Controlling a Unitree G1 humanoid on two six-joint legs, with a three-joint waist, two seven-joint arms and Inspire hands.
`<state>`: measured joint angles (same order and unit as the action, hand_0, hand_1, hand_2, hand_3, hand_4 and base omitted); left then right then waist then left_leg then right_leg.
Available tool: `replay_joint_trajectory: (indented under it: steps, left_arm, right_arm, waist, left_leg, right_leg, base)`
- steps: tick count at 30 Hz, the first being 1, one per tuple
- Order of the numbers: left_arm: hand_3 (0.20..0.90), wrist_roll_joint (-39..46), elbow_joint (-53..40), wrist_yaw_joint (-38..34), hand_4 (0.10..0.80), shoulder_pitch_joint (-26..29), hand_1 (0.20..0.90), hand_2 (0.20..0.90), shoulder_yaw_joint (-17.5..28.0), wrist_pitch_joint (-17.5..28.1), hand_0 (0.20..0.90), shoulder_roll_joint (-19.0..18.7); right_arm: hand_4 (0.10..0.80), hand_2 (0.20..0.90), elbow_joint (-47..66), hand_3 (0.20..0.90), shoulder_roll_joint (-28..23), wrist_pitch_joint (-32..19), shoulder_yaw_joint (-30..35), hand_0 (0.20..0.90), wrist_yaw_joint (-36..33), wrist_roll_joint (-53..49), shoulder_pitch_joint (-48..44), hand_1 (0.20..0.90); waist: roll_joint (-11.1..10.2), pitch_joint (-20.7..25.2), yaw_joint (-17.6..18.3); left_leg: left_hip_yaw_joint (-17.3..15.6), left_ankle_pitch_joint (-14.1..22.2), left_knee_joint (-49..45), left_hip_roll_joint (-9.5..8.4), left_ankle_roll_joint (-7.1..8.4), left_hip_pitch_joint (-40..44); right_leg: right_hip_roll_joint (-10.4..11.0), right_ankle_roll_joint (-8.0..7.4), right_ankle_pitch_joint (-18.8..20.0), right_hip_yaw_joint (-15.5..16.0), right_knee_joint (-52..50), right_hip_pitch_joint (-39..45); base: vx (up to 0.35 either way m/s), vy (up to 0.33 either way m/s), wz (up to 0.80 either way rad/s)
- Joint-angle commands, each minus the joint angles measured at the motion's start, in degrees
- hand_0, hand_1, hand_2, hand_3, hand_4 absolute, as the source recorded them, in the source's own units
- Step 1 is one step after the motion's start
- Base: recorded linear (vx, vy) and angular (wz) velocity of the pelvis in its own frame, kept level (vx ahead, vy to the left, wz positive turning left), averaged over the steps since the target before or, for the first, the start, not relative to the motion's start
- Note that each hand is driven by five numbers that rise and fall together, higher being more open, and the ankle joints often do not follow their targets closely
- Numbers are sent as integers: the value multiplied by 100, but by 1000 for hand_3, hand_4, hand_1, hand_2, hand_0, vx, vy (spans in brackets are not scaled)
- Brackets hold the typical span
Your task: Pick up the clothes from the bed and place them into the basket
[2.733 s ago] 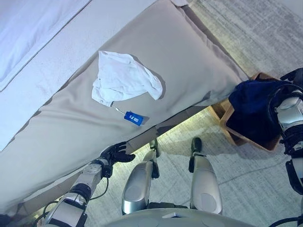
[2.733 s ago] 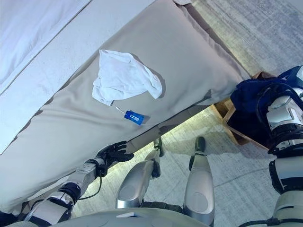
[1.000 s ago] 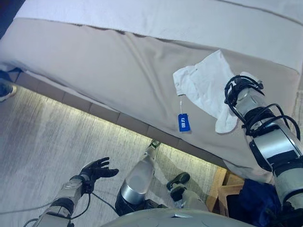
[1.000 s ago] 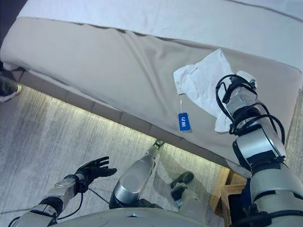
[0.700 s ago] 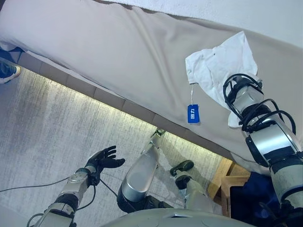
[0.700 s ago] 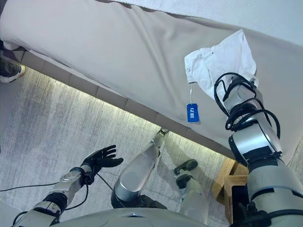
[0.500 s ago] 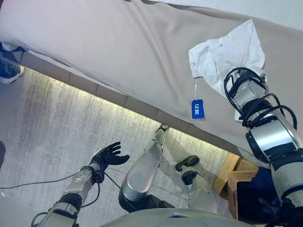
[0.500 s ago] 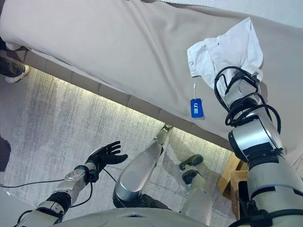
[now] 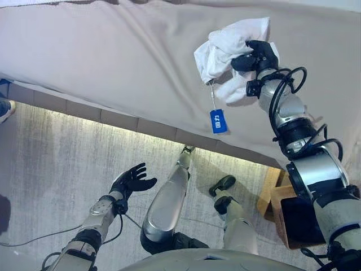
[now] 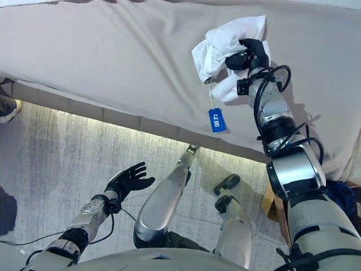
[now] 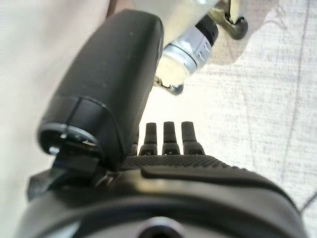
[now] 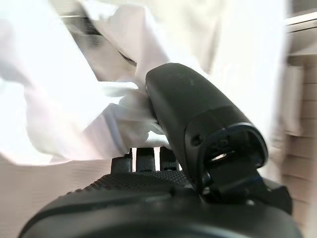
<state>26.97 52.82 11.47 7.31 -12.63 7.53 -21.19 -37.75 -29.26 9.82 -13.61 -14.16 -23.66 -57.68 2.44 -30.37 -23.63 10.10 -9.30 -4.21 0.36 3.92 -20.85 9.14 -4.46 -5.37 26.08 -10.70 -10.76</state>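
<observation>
since a moment ago the right hand (image 9: 255, 55) has bunched the white shirt (image 9: 225, 48) up, pinching it near the bed (image 9: 113, 62) edge; left hand (image 9: 131, 180) spread over the floor.

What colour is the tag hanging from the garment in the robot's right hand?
Blue; the tag dangles below the white garment, clearest in the left eye view.

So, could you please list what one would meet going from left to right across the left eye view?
Left hand, open above the floor → blue tag hanging off the garment → white garment bunched on the bed → right hand gripping that garment → wooden basket at the lower right.
</observation>
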Motion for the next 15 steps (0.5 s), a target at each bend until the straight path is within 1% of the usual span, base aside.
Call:
replay_joint_trajectory:
  steps: [1, 2, 5, 6, 7, 8, 10, 12, 14, 15]
  left_arm:
    - [900, -311, 301, -118, 800, -579, 900, 900, 150, -24, 900, -218]
    - [900, -402, 329, -143, 800, -623, 900, 900, 159, -16, 900, -225]
    - [900, -727, 374, -163, 800, -764, 900, 900, 240, -143, 900, -229]
    - [900, -892, 450, -176, 800, -847, 900, 900, 256, -192, 900, -214]
    - [900, -997, 480, -172, 800, -865, 900, 900, 258, -157, 900, -208]
    - [900, -1026, 552, -200, 800, -882, 900, 900, 273, -223, 900, -187]
    - [900, -1181, 754, -198, 800, -917, 900, 900, 304, -310, 900, -129]
    - [900, -1225, 824, -229, 800, -924, 900, 900, 303, -375, 900, -93]
    - [900, -1199, 919, -267, 800, -898, 900, 900, 311, -443, 900, -48]
    - [900, -1196, 1013, -260, 800, -867, 900, 900, 343, -513, 900, -13]
  right_arm:
    - [100, 300, 1446, 200, -378, -981, 553, 300, -450, -127, -90, 300]
    - [100, 300, 1578, 200, -453, -1056, 616, 300, -515, -106, -2, 300]
    - [100, 300, 2043, 200, -683, -958, 816, 300, -653, -26, 302, 300]
    - [100, 300, 2310, 200, -851, -920, 930, 300, -751, 90, 525, 300]
    - [100, 300, 2359, 200, -897, -990, 955, 300, -879, 214, 583, 300]
    - [100, 300, 2520, 200, -1001, -875, 1007, 300, -891, 120, 668, 300]
    - [100, 300, 2758, 200, -1219, -848, 1127, 300, -1120, 99, 873, 300]
    - [100, 300, 2877, 200, -1356, -817, 1212, 300, -1253, 60, 964, 300]
    - [100, 300, 2934, 200, -1539, -901, 1313, 300, -1380, 18, 1031, 300]
    - [100, 300, 3006, 200, -1707, -931, 1429, 300, -1459, -78, 1102, 300]
  waist:
    - [-371, 542, 341]
    - [-381, 627, 379]
    - [-509, 1030, 547]
    - [-566, 1296, 671]
    - [-582, 1363, 706]
    - [-608, 1530, 798]
    - [-659, 1931, 1029]
    - [-671, 2120, 1174]
    - [-668, 2295, 1336]
    - [-657, 2420, 1485]
  left_leg:
    - [-237, 534, 444, -91, -255, 505]
    - [-313, 440, 476, -80, -285, 555]
    - [-474, 499, 652, -77, -276, 905]
    - [-558, 549, 729, -98, -294, 1125]
    - [-582, 565, 752, -101, -301, 1190]
    - [-643, 614, 794, -92, -314, 1349]
    - [-814, 748, 860, -77, -336, 1700]
    - [-948, 822, 888, -53, -344, 1889]
    - [-1118, 892, 918, -27, -350, 2067]
    - [-1250, 969, 921, -26, -349, 2225]
  right_leg:
    - [-198, 6, -296, -384, 34, 565]
    - [-236, 11, -120, -342, 185, 643]
    - [-332, -25, 18, -443, 523, 944]
    - [-360, -37, 101, -530, 686, 1086]
    - [-367, -40, 127, -560, 729, 1124]
    - [-387, -39, 165, -627, 802, 1182]
    - [-432, -48, 263, -796, 984, 1317]
    - [-459, -41, 333, -900, 1091, 1385]
    - [-486, -34, 407, -998, 1203, 1440]
    - [-503, -32, 444, -1062, 1277, 1498]
  base:
    - [-6, -27, -44]
    - [-14, -28, -43]
    - [63, -37, -35]
    - [46, -51, -25]
    - [75, -32, -34]
    - [87, -18, -42]
    - [135, 3, -53]
    - [64, -11, -42]
    - [16, -11, -43]
    - [-13, -19, -57]
